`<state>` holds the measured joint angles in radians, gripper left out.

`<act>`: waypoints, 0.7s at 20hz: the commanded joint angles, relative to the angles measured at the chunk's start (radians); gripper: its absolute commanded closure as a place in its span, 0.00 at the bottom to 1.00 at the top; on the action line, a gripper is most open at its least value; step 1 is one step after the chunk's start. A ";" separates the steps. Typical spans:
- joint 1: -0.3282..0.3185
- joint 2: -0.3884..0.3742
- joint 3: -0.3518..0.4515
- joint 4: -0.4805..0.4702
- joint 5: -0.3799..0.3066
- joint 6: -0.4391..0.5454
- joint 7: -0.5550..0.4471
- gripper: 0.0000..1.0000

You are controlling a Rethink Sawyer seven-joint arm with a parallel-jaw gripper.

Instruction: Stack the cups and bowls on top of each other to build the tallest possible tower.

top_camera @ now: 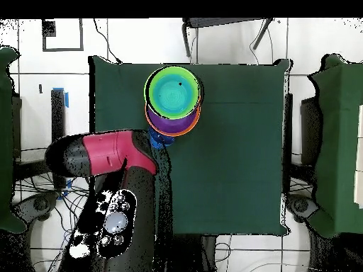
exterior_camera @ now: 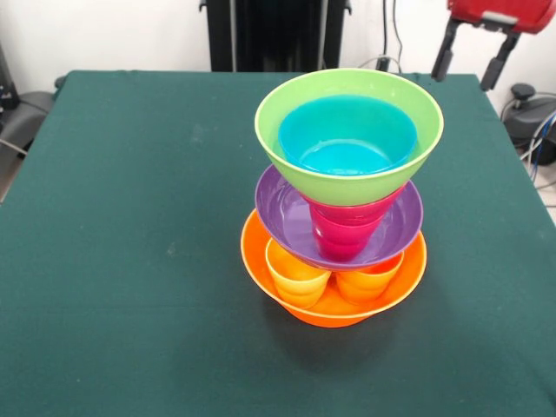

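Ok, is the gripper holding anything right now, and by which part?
Nothing is held. The gripper hangs open and empty at the table's far corner, clear of the tower.

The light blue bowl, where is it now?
In the front view, the light blue bowl sits nested inside the lime green bowl at the top of the tower, right of the table's centre.

On my dark green cloth bench (exterior_camera: 130, 261): a glossy orange plastic bowl (exterior_camera: 334, 311), yellow cup (exterior_camera: 297, 278), orange cup (exterior_camera: 369, 282), purple bowl (exterior_camera: 287, 221), red ribbed cup (exterior_camera: 346, 228), lime green bowl (exterior_camera: 347, 178), light blue bowl (exterior_camera: 347, 135).
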<state>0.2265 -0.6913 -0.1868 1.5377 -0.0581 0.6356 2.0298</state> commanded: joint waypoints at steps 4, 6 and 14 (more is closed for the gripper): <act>-0.044 0.065 0.100 0.129 0.015 -0.028 0.089 0.00; -0.048 0.064 0.106 0.131 0.016 -0.025 0.084 0.00; -0.077 0.066 0.125 0.133 0.001 -0.033 0.048 0.00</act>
<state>0.1810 -0.6832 -0.1754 1.6087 -0.0556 0.6349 2.0298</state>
